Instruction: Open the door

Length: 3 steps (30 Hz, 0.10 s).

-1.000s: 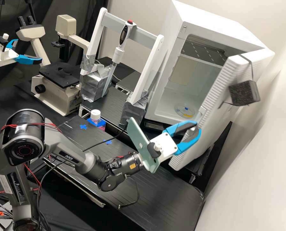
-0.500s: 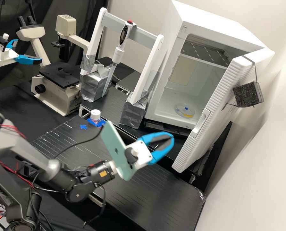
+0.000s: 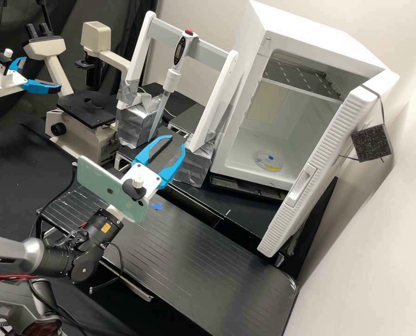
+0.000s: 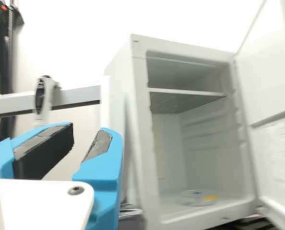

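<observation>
At the right, the door stands swung well out from the white cabinet, so the shelf inside can be reached. The foam block strapped to it probably cushions the wall side. Well left of the handle, the fingers are moderately parted around nothing; the opening seems done, needing no grip.

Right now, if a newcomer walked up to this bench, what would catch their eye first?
Probably the white fridge, its door swung wide open, at the far right of the high view. Next might come the gripper, its bright blue fingers spread apart in front of the white pipette stand. Inside the fridge, a clear round dish sits on the floor.
</observation>
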### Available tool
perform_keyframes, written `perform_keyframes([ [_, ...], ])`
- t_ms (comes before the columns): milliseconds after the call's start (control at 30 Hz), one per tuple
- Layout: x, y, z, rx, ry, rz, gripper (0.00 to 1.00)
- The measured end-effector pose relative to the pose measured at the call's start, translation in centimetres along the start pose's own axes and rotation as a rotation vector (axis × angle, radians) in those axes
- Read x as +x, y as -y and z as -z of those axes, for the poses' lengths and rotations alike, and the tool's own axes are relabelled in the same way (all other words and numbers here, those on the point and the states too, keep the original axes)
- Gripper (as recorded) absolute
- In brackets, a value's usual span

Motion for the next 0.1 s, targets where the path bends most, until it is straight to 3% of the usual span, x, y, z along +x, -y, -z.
perform_keyframes([
  [100,0.13,0.4,-0.04,0.019,-0.003,0.024,1.0],
])
